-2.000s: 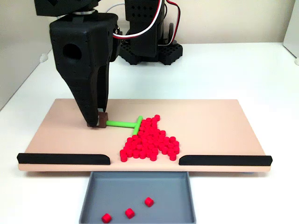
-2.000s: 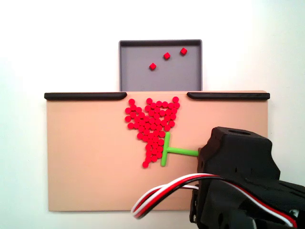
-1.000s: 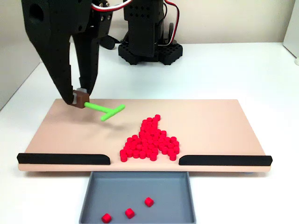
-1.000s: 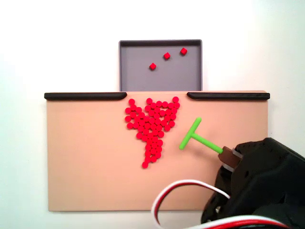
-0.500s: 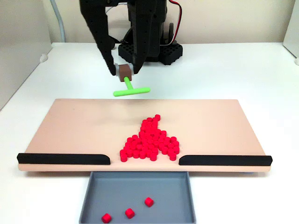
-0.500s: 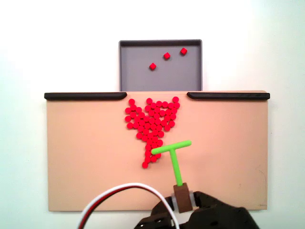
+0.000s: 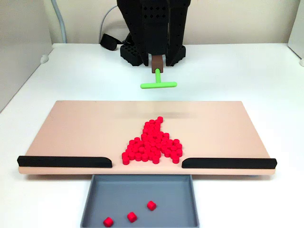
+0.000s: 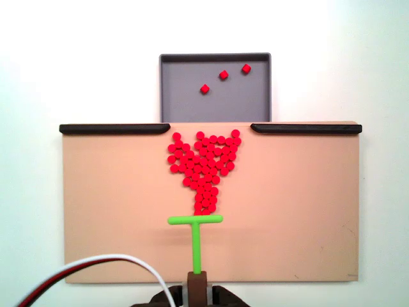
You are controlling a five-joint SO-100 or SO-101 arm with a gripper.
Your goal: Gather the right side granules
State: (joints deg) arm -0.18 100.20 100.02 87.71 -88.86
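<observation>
Gripper: the black gripper (image 7: pixel 156 64) hangs in front of the arm's base at the far side of the table, fingers pinching the brown block at the end of the green T-shaped stick (image 7: pixel 158 83); in the fixed view from above, that brown block (image 8: pixel 197 286) sits squeezed between the fingertips at the bottom edge.

Stick: held up off the tan board (image 7: pixel 71 130), crossbar level and pointing toward the pile. From above, the crossbar (image 8: pixel 195 219) lines up just behind the pile's narrow tip; whether it touches the pellets I cannot tell.

Granules: the red granules (image 7: pixel 153 143) lie in one tight heap mid-board, wide near the front edge and tapering to a point toward the arm. From above, the heap (image 8: pixel 204 167) fans out toward the gap between the two black rails.

Rails: one black rail (image 7: pixel 65 161) left and one (image 7: pixel 229 163) right along the front edge, with an opening between them.

Tray: the grey tray (image 7: pixel 95 209) sits below that opening, holding three red pellets (image 7: pixel 132 216).

Cable: a red, white and black cable (image 8: pixel 96 263) curves across the board's near corner in the view from above.
</observation>
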